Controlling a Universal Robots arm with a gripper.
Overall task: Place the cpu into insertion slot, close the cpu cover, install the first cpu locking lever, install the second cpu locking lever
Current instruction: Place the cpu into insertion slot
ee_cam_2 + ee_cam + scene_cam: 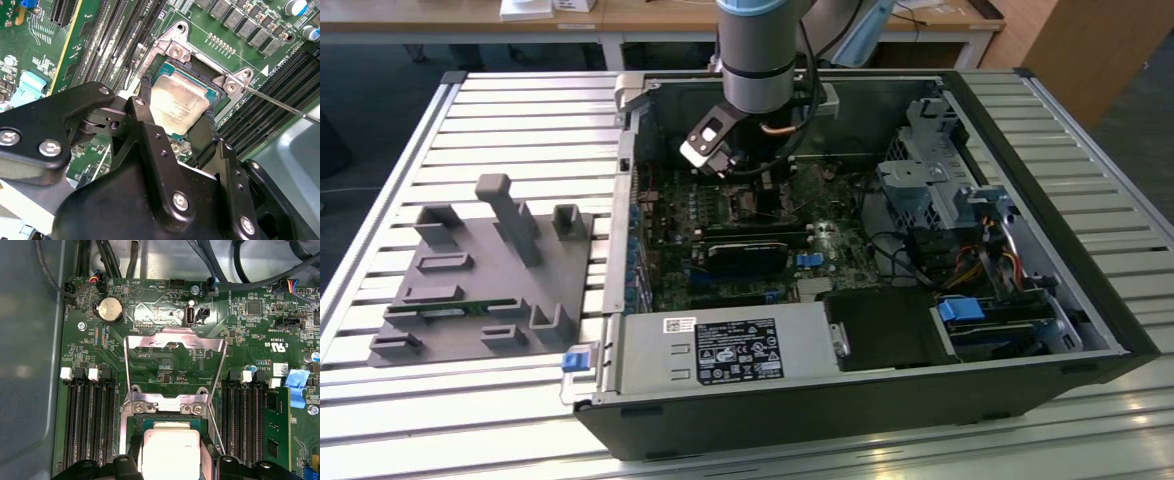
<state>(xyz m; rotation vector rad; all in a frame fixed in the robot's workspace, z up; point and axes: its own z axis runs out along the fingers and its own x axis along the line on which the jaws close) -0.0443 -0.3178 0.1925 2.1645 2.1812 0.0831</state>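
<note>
Under the arm (758, 60) in the upper middle of the exterior view, the pincer (178, 105) hugs two sides of the cpu (175, 107) with its fingers (209, 132), and the cpu lies flat right below it in the insertion slot (172, 50), with the cpu cover (172, 340) lifted open.

**Exterior view.** A dark printed label (738, 352) with rows of small white marks is fixed on the grey metal power-supply box (654, 365), at 8 o'clock within the open black computer case (881, 410). A small white sticker (678, 323) is set at the label's 10 o'clock. The lettering on both is too small to be read.

**First wrist view.** White silkscreen lettering (280, 346) and a white sticker (278, 368) are carried by the green motherboard (240, 325). Faint grey print (187, 445) is borne by the cpu (167, 450), a pale beige-silver square chip.
</note>
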